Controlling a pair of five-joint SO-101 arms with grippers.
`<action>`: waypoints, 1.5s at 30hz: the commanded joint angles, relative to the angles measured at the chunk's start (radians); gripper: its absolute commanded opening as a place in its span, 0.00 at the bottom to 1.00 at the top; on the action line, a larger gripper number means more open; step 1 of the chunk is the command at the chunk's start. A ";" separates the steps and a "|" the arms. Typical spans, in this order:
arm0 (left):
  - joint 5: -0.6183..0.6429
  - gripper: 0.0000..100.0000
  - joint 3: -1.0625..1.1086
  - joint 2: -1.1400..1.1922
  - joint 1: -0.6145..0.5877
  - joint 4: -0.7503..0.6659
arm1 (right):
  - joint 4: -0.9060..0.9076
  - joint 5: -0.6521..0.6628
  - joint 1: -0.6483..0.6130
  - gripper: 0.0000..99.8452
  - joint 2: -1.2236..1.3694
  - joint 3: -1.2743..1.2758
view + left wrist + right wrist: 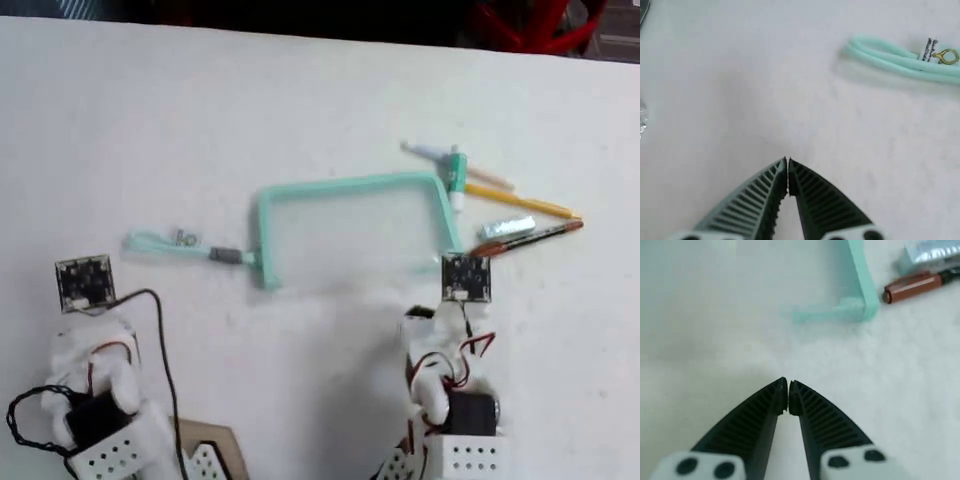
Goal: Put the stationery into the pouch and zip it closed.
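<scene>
Both sets of ribbed jaws pinched shut, empty, over matte white surface (300, 90); clear mint-edged rectangular pouch (350, 235) flat, slim pens (535, 236) beside it.

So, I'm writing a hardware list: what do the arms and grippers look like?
Both arms are white plastic with black motors. The left arm carries a black cable; the right arm shows red wires. The left gripper and right gripper have dark, ribbed, pointed fingers on white bases.

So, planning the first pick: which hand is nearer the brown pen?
Right. The right hand is by the pouch corner near the brown pen; the left hand is by the strap.
</scene>
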 commanded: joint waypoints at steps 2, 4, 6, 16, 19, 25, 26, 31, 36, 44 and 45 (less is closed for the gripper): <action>-0.051 0.03 -0.009 -0.010 0.054 0.034 | -0.124 -0.008 -0.030 0.02 -0.008 -0.041; -0.121 0.03 -0.011 -0.010 0.062 0.054 | -0.208 -0.006 -0.031 0.02 -0.008 -0.041; -0.175 0.03 -0.026 -0.010 0.073 0.087 | -0.295 -0.005 -0.031 0.03 -0.008 -0.051; -0.186 0.03 -0.054 -0.010 0.073 0.100 | -0.450 0.443 -0.076 0.31 -0.008 -0.064; -0.186 0.03 -0.063 -0.010 0.021 0.095 | -0.418 0.446 -0.045 0.34 -0.008 -0.029; -0.181 0.03 -0.058 -0.010 0.012 0.081 | -0.378 0.446 0.068 0.34 -0.008 0.014; -0.167 0.03 -0.058 -0.010 0.012 0.081 | -0.378 0.446 0.076 0.34 -0.008 0.012; -0.107 0.03 -0.060 -0.010 0.012 0.080 | -0.384 0.448 0.076 0.34 -0.010 0.002; -0.103 0.03 -0.061 -0.010 0.012 0.080 | -0.384 0.535 -0.036 0.34 -0.008 -0.150; -0.103 0.03 -0.060 -0.010 0.005 0.052 | -0.194 0.577 -0.346 0.29 0.001 -0.322; -0.103 0.03 -0.061 -0.010 -0.001 0.052 | -0.183 0.577 -0.361 0.27 0.001 -0.325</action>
